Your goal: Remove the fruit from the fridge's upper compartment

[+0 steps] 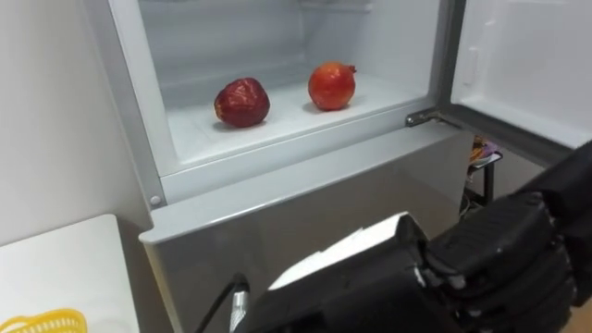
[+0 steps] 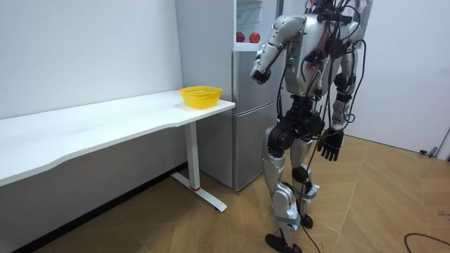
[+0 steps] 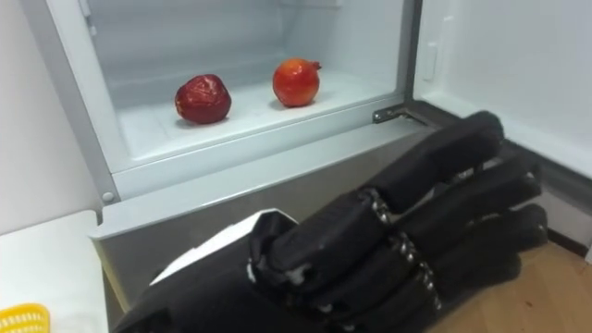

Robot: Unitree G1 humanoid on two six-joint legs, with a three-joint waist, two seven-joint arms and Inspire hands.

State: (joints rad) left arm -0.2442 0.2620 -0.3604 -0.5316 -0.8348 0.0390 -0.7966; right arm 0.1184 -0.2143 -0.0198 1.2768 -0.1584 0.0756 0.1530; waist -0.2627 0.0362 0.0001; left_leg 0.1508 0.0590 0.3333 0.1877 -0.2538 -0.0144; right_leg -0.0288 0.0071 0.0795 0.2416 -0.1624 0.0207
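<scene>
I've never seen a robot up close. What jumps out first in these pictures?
The big black left hand looms in the foreground, fingers open and holding nothing, raised in front of the open upper fridge. Inside it sit a dark red fruit on the left and an orange-red fruit to its right, apart from each other and untouched.

Bright, even room light, fridge interior [image 1: 277, 55] washed pale, soft shadows under the table [image 2: 105, 123]
</scene>
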